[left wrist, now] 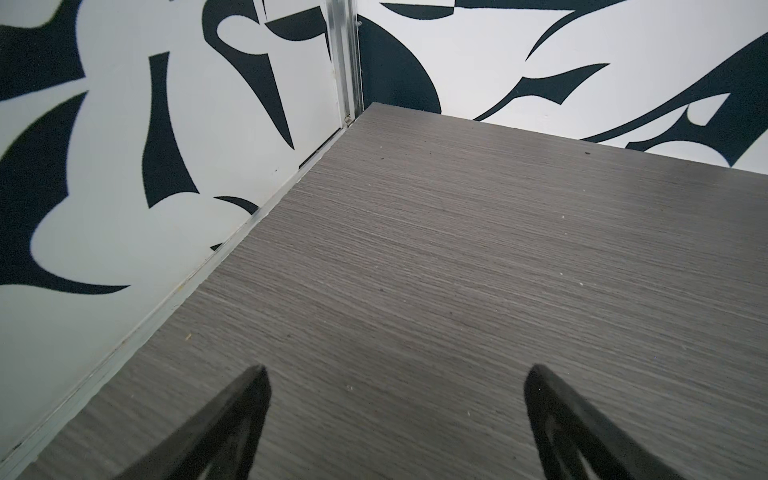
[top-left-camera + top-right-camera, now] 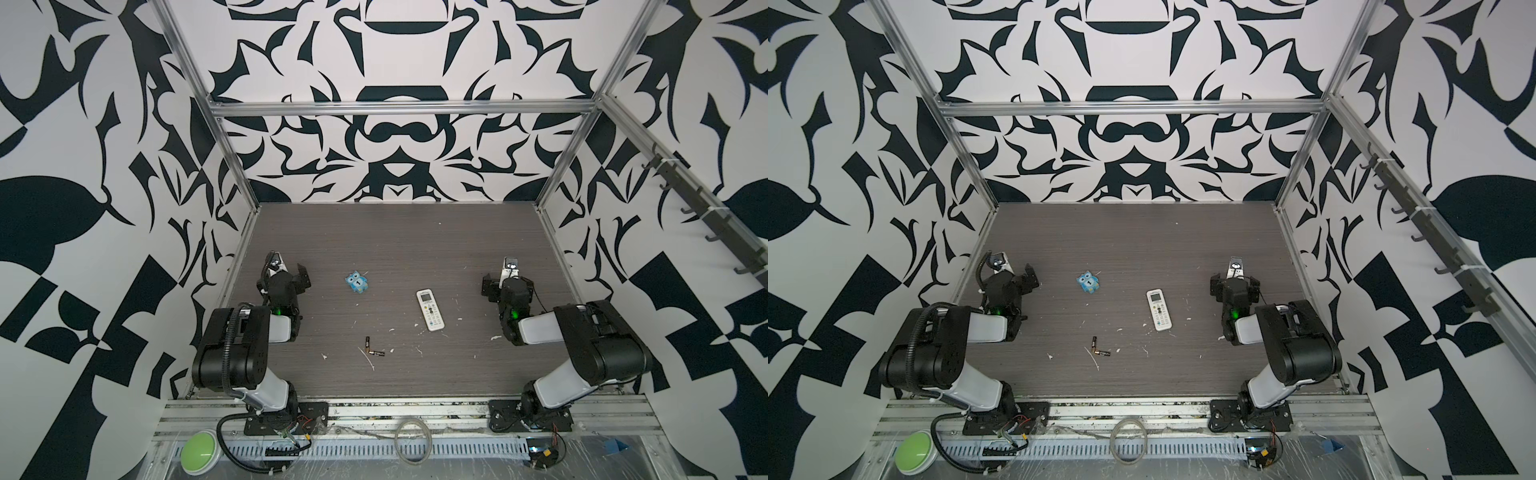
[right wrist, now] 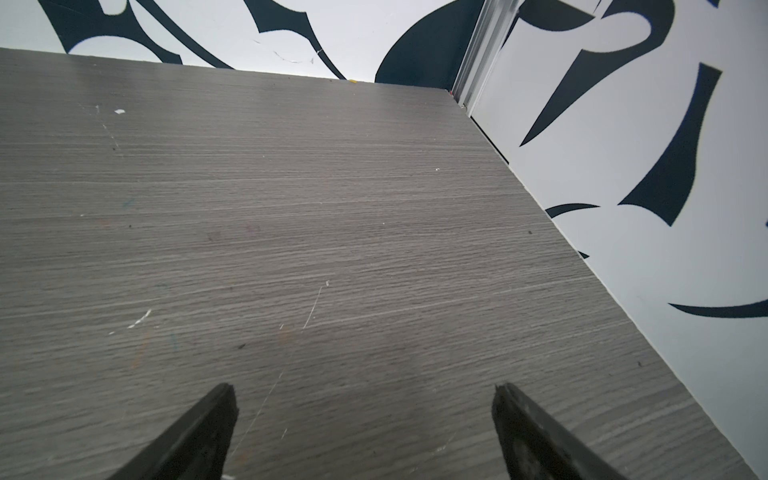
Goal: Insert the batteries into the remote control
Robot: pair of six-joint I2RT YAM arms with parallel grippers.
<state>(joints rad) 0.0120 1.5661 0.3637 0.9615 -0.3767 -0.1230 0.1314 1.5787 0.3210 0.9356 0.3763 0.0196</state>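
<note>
Enclosing the work area, patterned black-and-white walls (image 2: pixel 395 158) stand on three sides of one grey wood-grain table (image 2: pixel 395 249), which bears every loose item recorded below.

Arms: two. The left arm (image 2: pixel 237 345) and the right arm (image 2: pixel 598 345) are mounted at the front corners, each folded back over its own side of the table.

Left gripper (image 1: pixel 397 374): jaws spread wide, nothing between them, only bare table under the fingertips in its wrist view. Right gripper (image 3: pixel 361 390): likewise spread wide and holding nothing, over bare, lightly scratched table. Both sit well apart from every loose item.

Green round button (image 2: pixel 199 455): one, on the front rail beside the base of the left arm, off the table surface.

Remote control (image 2: pixel 430 309) (image 2: pixel 1159 309): one, lying flat, button face up, display end toward the back wall. It rests right of centre, nearer the right gripper, touched by nothing.

Blue owl figure (image 2: pixel 356 283): one, marked "1", left of centre and farther back than the remote control.

Batteries (image 2: pixel 376 353) (image 2: pixel 1101 353): two, loose on the table toward the front edge, left of the remote control and well apart from it. They lie end to end at a right angle, forming an L.

White flecks (image 2: pixel 391 331): several, scattered between the batteries and the remote control.
</note>
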